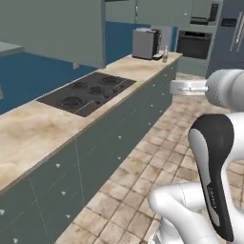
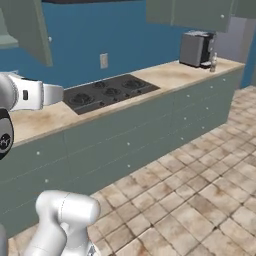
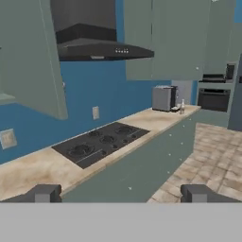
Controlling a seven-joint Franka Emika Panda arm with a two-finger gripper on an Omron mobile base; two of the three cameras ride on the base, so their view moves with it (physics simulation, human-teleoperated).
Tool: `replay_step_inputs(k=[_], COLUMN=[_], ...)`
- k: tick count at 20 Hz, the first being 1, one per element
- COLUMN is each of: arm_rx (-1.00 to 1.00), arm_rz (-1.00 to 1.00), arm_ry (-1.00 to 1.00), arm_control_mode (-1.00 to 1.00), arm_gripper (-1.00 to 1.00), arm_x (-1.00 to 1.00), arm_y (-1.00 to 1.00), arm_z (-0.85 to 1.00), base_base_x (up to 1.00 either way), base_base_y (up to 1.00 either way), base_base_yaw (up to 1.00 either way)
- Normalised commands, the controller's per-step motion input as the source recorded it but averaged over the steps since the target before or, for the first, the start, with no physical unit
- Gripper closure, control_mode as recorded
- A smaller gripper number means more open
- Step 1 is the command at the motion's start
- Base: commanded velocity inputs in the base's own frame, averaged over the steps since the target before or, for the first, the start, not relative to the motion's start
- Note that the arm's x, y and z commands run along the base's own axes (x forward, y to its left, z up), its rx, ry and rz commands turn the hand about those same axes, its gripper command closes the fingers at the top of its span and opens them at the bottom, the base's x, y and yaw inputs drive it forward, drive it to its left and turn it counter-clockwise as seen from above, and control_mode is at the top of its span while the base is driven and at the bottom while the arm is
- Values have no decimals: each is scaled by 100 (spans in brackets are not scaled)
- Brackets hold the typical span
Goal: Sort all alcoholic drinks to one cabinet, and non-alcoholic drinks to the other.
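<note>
Cabinets first, going left to right in the hand view: there's a grey-green wall cabinet (image 3: 28, 52) on the far left with its door swung open, then a dark range hood (image 3: 101, 45), then more closed grey-green uppers (image 3: 165, 38) running off to the right. Under all that sits a long stone-look counter (image 3: 42, 168) with a black four-burner cooktop (image 3: 101, 142) set into it, against a blue wall. Further right, at the far end of the counter, a boxy grey appliance (image 3: 164, 98) stands (coffee machine maybe, too blurry to be sure), and just beside it on its right is one small pale bottle (image 3: 182, 106) with a narrow neck, which is the only drink I can make out, and it's well away from the arm. Past that there's a built-in oven (image 3: 213, 98) in the tall units. The gripper (image 3: 120, 194) is spread wide, fingertips (image 3: 45, 193) far apart with nothing between them, just hanging in the air over the tiled floor (image 3: 212, 156) in front of the counter, aimed along it.
</note>
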Motion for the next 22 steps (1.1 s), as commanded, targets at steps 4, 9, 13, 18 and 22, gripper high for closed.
replay_step_inputs(k=[4,9,13,18,22], arm_rx=[0,0,0,0,0], arm_rz=[0,0,0,0,0], arm_ry=[0,0,0,0,0], arm_control_mode=[100,100,100,100,100], arm_gripper=[-100,-100,-100,-100,-100], arm_x=[0,0,0,0,0], arm_y=[0,0,0,0,0], arm_z=[0,0,0,0,0], base_base_x=[-4,-4,-4,-4,-6], base_base_y=[-31,-33,-34,-34,-35], base_base_yaw=[-37,-37,-37,-37,-36])
